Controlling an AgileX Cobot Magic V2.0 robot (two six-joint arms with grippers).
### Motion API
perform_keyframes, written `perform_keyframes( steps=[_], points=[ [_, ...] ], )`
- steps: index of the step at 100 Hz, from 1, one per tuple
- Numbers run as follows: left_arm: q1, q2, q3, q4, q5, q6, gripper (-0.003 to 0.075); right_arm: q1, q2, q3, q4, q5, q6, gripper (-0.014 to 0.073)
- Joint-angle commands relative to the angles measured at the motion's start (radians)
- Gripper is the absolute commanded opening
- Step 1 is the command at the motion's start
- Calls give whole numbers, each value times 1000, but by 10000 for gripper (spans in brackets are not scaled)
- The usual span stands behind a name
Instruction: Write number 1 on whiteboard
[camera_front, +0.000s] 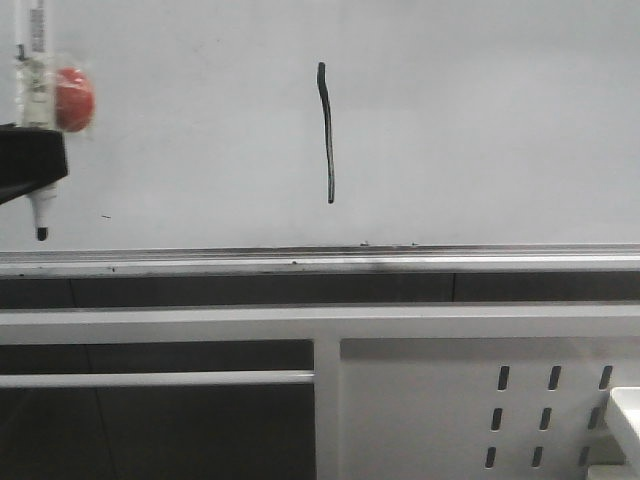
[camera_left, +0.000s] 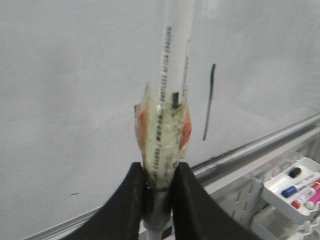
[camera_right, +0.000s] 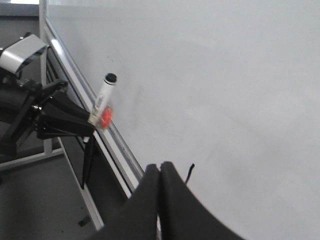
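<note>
The whiteboard (camera_front: 480, 120) fills the upper front view, with its silver tray rail (camera_front: 320, 262) below. The number 1 (camera_front: 327, 132) is a thin black, slightly curved vertical stroke near the middle; it also shows in the left wrist view (camera_left: 209, 102). My left gripper (camera_front: 30, 165) at the far left is shut on the white marker pen (camera_front: 40, 210), which is wrapped in tape with a red patch and points tip down, clear of the stroke. In the left wrist view the fingers (camera_left: 125, 200) clamp the marker pen (camera_left: 170, 95). My right gripper (camera_right: 160, 167) is shut and empty.
A white perforated metal panel (camera_front: 480, 410) stands below the rail at the right. A tray with spare markers (camera_left: 295, 187) sits low beside the panel. A small dark mark (camera_front: 105, 216) lies on the board left of the stroke. The left arm shows in the right wrist view (camera_right: 45, 117).
</note>
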Motion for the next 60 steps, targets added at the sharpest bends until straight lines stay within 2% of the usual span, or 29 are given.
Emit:
perform_keyframes(
  steps=[1, 20, 29, 44, 60],
  points=[
    [-3, -3, 9, -90, -131, 36, -20, -28, -70, 57, -15, -145, 20, -59],
    [-3, 89, 16, -115, -217, 41, -20, -89, -193, 246, -15, -344, 29, -58],
    [-3, 167, 16, -135, -306, 43, -20, -110, -208, 281, -10, -342, 29, -59],
    [-3, 261, -6, -159, -306, 41, -20, -112, -208, 283, -9, -333, 29, -59],
    [-3, 256, -51, -159, -306, 41, -20, -112, -208, 283, -9, -348, 29, -59]
  ],
)
